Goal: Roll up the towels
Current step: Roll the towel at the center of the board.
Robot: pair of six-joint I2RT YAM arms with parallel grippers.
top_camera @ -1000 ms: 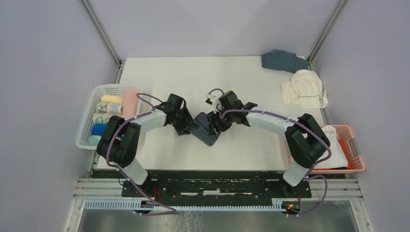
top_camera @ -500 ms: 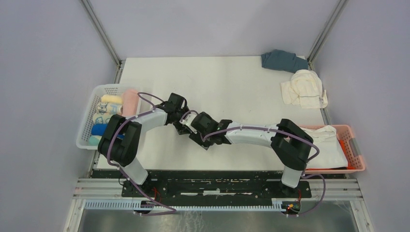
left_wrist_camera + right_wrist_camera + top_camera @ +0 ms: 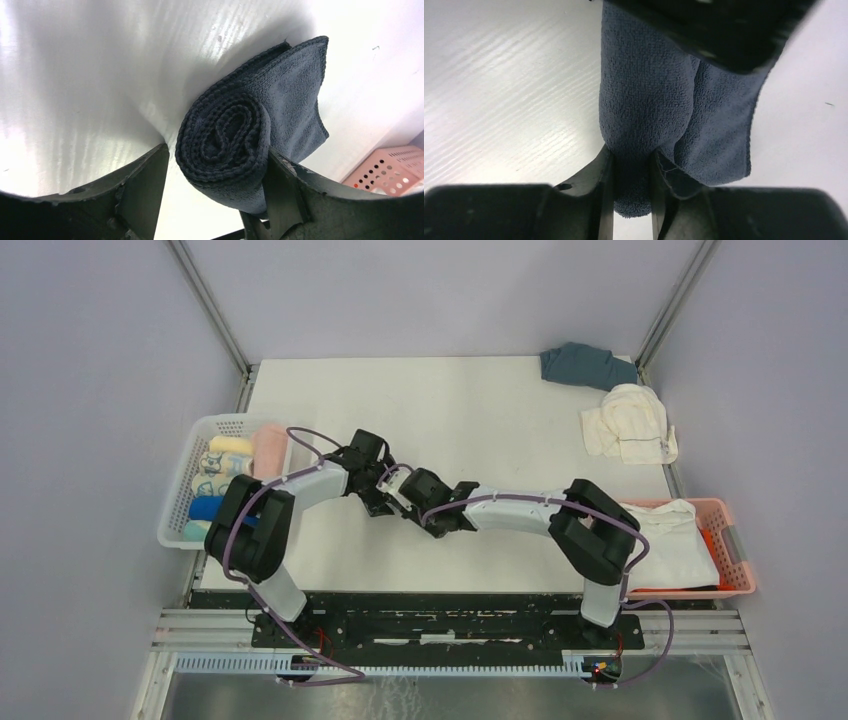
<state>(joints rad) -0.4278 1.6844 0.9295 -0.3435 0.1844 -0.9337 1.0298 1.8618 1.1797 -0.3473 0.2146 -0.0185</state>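
Two arms are meeting near the middle of the surface in the top view, your left arm and right arm crowding tip to tip. At the left wrist, your left fingers are standing spread around the rolled navy towel lying on the surface, one touching, one just clear. At the right wrist, your right fingers are pinching the roll's near end.

Bright even light, white glare on the tabletop, soft shadows, wrist views' foreground blurred, dark.
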